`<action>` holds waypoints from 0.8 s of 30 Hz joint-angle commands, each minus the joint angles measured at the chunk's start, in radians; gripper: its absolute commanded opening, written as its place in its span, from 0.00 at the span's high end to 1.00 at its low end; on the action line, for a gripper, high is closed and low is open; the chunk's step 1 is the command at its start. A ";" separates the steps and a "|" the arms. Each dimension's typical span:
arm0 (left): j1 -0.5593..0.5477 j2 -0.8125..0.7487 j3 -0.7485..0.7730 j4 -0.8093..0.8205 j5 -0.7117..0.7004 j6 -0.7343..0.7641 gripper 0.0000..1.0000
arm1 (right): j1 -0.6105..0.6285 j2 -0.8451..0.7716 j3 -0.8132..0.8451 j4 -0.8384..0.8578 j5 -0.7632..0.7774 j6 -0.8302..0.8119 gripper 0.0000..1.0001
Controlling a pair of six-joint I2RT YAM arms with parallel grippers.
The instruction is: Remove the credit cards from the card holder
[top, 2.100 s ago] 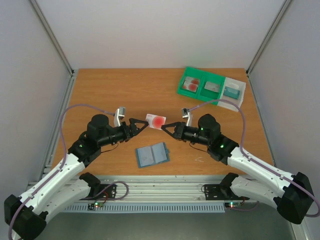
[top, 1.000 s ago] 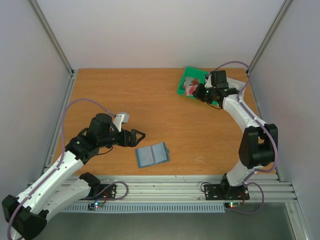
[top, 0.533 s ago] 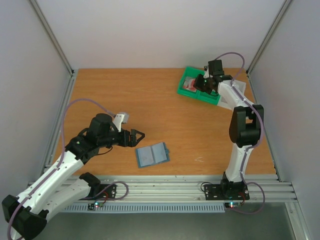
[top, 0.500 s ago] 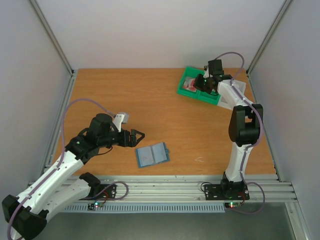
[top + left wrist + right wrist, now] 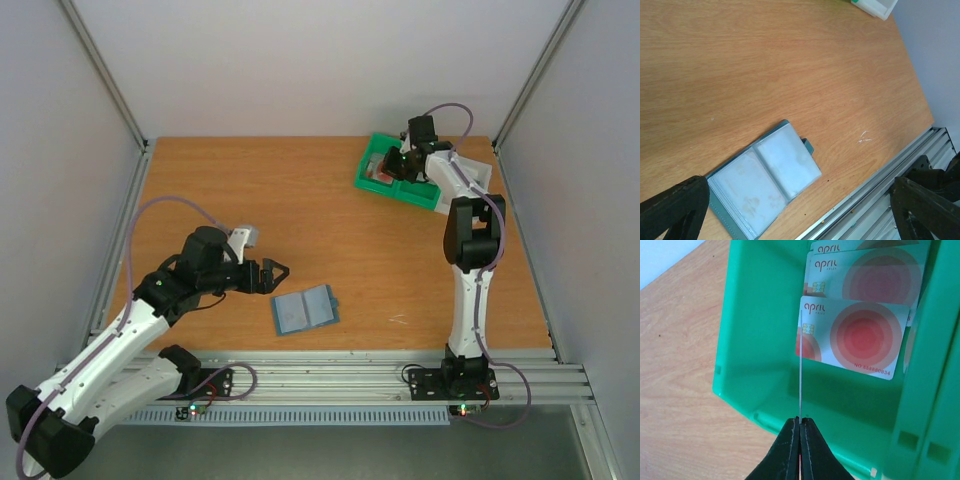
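Observation:
The card holder [image 5: 305, 310] lies open and flat on the table near the front; the left wrist view shows its clear slots [image 5: 765, 177] with no cards visible in them. My left gripper [image 5: 278, 272] is open and empty, just left of and above the card holder. My right gripper [image 5: 392, 165] is shut on a credit card, seen edge-on [image 5: 800, 365], over the left compartment of the green tray [image 5: 755, 340]. Several red and pale credit cards [image 5: 855, 335] lie stacked in that compartment.
The green two-compartment tray [image 5: 400, 192] stands at the far right of the table, with a white tray [image 5: 478, 178] beside it. The metal rail [image 5: 880, 190] runs along the table's front edge near the card holder.
The right arm has carried the card from the table's middle to the green tray at the far right. The left gripper has barely moved, staying open.

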 commanded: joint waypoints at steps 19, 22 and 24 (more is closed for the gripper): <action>-0.003 0.150 0.030 -0.006 0.105 0.019 0.00 | -0.022 0.033 0.169 -0.156 0.067 0.007 0.78; -0.002 0.176 0.018 0.000 0.116 0.007 0.01 | -0.020 -0.004 0.137 -0.152 0.029 0.054 0.78; -0.003 0.190 0.006 0.009 0.114 -0.011 0.01 | -0.015 -0.043 0.091 -0.132 -0.001 0.068 0.78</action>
